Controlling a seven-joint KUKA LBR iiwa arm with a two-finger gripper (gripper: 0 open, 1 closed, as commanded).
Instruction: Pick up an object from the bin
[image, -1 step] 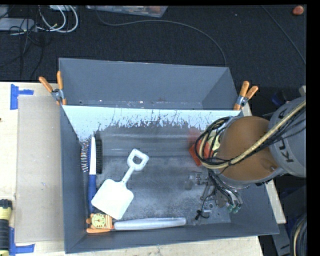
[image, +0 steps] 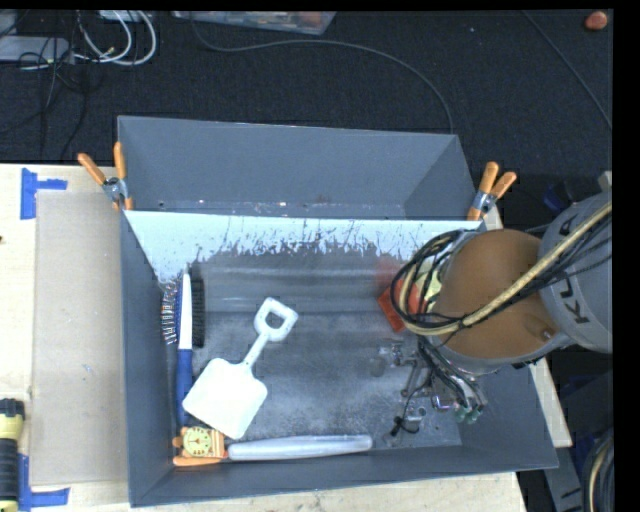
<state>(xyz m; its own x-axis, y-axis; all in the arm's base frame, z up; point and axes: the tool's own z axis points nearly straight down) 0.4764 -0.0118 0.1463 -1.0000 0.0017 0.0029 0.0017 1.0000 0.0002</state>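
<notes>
The hand (image: 408, 418) is hanging low over bare floor in the right front part of the bin (image: 300, 180). How far it is open, and whether it is gripping anything, I cannot tell. A red thing (image: 388, 300) is lying just behind it, partly hidden by cables. A clear tube (image: 300, 447) is lying along the front wall, with an orange clock toy (image: 199, 443) at its left end. A white shovel (image: 228, 395) and a brush (image: 186, 320) are lying close together, at the left.
</notes>
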